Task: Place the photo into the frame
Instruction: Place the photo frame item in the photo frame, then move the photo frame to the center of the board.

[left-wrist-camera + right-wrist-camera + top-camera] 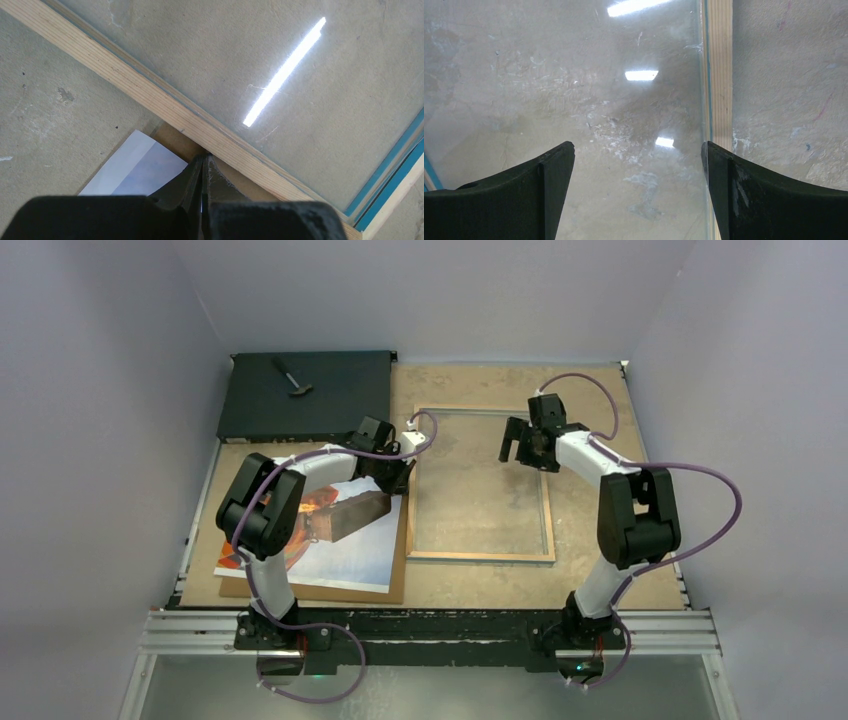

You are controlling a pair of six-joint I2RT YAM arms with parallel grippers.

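Plain white walls box in a scuffed brown table (600,390). From the top camera there's a flat black box (300,400) at the far left with a small hammer-looking tool (293,377) lying on it. The frame (480,557) lies flat mid-table, bare wood side up. The photo (350,555) is just left of it, balloon side up, on a brown backing board (330,592) and partly under the left arm. The left gripper (402,478) is down by the frame's left rail, and the right gripper (515,440) hangs over the frame's far right part.

Left wrist cam: the left gripper (202,172) has its fingers squeezed together, and honestly I can't tell if anything is pinched between them. A pale corner of the photo (140,170) and a bit of the board (172,137) sit right beside the wood rail of the frame (150,95). The glass (325,125) reflects a bright light strip, with a blue edge (395,175) at the far side.

Right wrist cam: the right gripper (638,150) is spread wide and holding nothing, above the smudgy glass (574,75), with its right finger by the frame's rail (720,75).
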